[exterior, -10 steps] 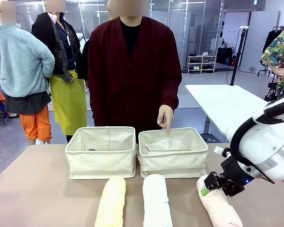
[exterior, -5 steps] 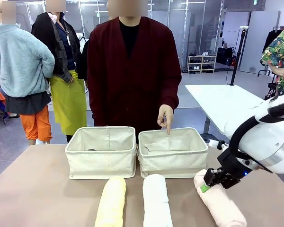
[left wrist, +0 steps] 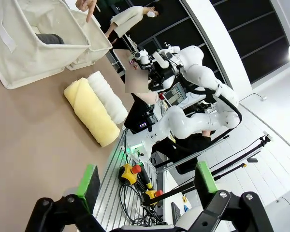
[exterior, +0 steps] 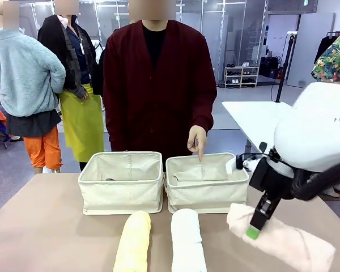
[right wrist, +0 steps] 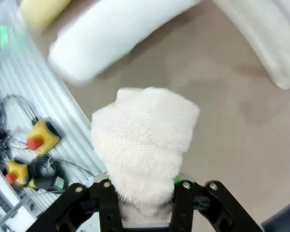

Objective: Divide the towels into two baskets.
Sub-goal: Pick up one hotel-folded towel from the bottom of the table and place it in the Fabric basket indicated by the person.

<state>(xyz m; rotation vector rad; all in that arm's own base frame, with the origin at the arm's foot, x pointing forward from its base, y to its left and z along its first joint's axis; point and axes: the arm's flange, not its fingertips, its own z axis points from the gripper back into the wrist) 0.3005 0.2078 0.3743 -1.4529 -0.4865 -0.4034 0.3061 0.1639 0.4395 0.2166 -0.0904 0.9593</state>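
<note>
My right gripper (exterior: 255,224) is shut on the pale pink towel (exterior: 289,241) near its left end, and the roll hangs slanted above the table's right side. In the right wrist view the pink towel (right wrist: 145,140) bulges between the fingers of that gripper (right wrist: 142,186). The pale yellow towel (exterior: 133,241) and the white towel (exterior: 187,241) lie side by side in front of two cream baskets, left (exterior: 122,195) and right (exterior: 207,195). A dark grey towel (left wrist: 50,38) shows inside one basket (left wrist: 24,53). My left gripper (left wrist: 147,181) is open and holds nothing.
A person stands behind the baskets, a hand (exterior: 198,141) pointing a finger down into the right basket. Emergency-stop buttons (right wrist: 36,140) and cables lie beyond the table's near edge. A white table (exterior: 260,119) stands at the back right.
My right gripper has closed on the pink towel and raised it off the table, swinging the roll so that it now points to the right. The other towels and the baskets have not moved.
</note>
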